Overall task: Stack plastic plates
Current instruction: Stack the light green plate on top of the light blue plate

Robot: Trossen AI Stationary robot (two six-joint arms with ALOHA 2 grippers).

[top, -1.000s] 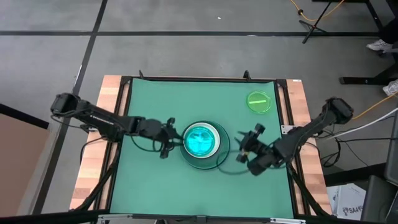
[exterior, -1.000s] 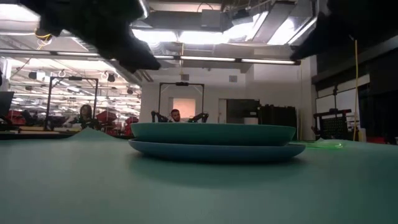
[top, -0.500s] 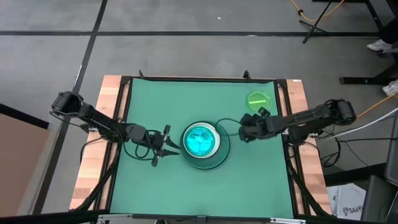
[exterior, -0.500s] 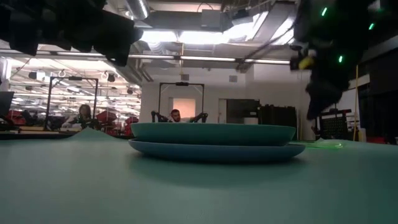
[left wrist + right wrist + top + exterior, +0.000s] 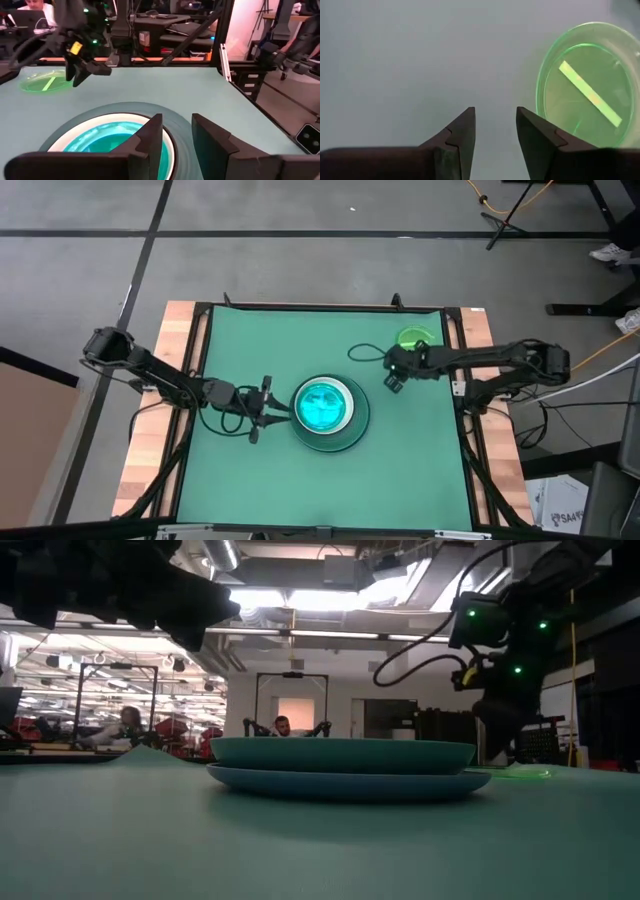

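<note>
The plates are found in two places on the counter (image 5: pixel 230 340): a stack (image 5: pixel 326 412) at the middle and one green plate (image 5: pixel 414 337) alone near the far right corner. The green plate is judged light, thin and stiff, with a smooth, probably slippery surface and a shallow raised rim; a pinch across that rim is judged the only workable hold, since the flat floor offers nothing to close on. Little force should be needed, though too hard a squeeze on such thin plastic might flex or flip it. One loose green plate is counted. In the stack a dark teal plate, a white ring and a glowing cyan centre can be told apart from above, and two broad plates from the low view, but the full number cannot be read. Two arms are counted. The right hand (image 5: pixel 494 131) is held just beside the green plate, its fingers parted and empty, with nothing yet touched. The left hand (image 5: pixel 176 136) is kept high beside the stack on the left, fingers likewise apart and gripping nothing.
</note>
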